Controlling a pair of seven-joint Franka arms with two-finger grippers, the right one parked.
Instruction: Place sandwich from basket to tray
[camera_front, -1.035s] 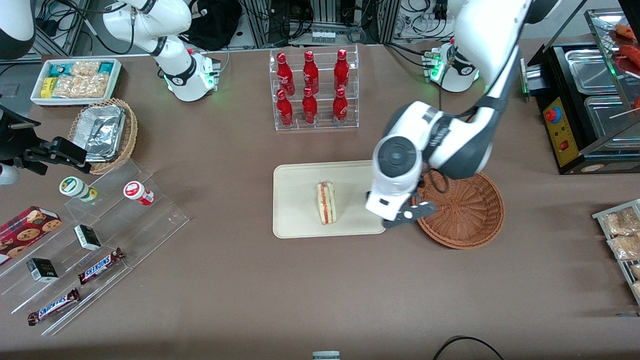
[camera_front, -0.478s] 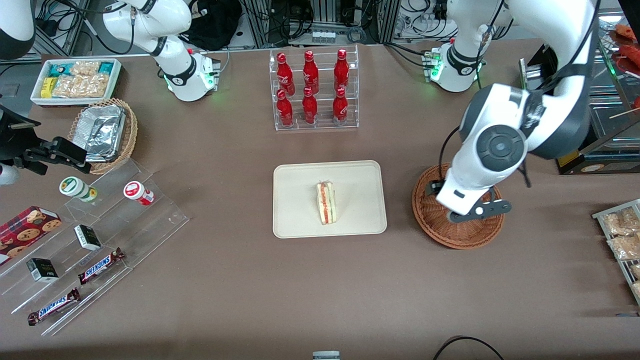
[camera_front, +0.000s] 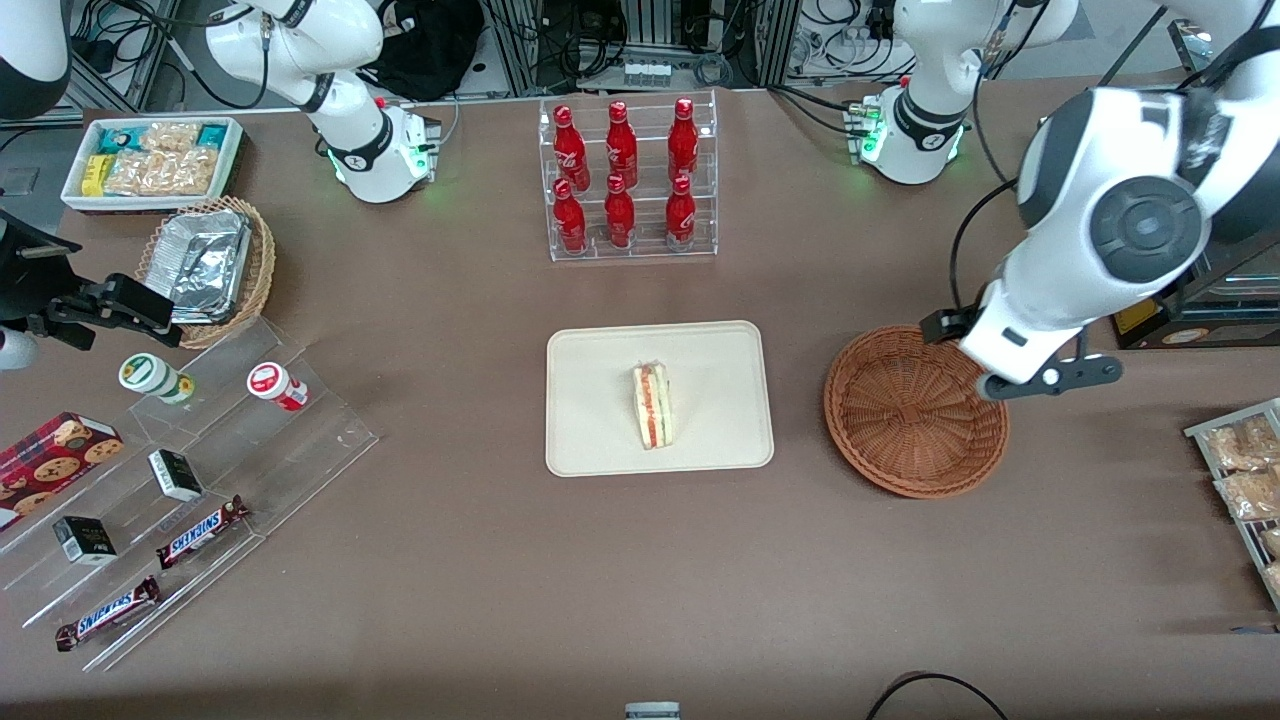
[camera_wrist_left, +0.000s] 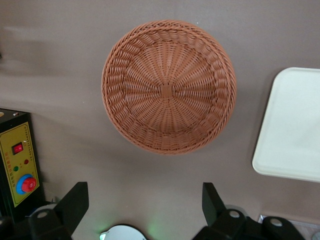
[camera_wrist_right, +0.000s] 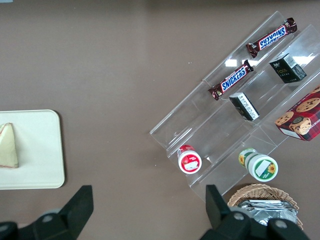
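Observation:
The sandwich (camera_front: 652, 405), a pale wedge with red, orange and green stripes, lies in the middle of the cream tray (camera_front: 590, 370); the right wrist view shows the sandwich (camera_wrist_right: 7, 145) at the picture's left edge. The reddish-brown wicker basket (camera_front: 915, 410) sits beside the tray, toward the working arm's end, with nothing in it. My left gripper (camera_wrist_left: 144, 199) hangs open and holds nothing, high over bare table just off the basket's rim (camera_wrist_left: 167, 85). A corner of the tray (camera_wrist_left: 295, 125) shows in the left wrist view.
A rack of red bottles (camera_front: 630, 180) stands farther from the front camera than the tray. A black machine with a yellow panel (camera_front: 1130, 260) sits close to the gripper. Snack packets (camera_front: 1240, 470) lie nearer. Acrylic steps (camera_front: 180, 470) with candy bars lie toward the parked arm's end.
The left arm swung away from the tray's edge, crossed over the basket and rose toward the working arm's end. The sandwich stayed on the tray.

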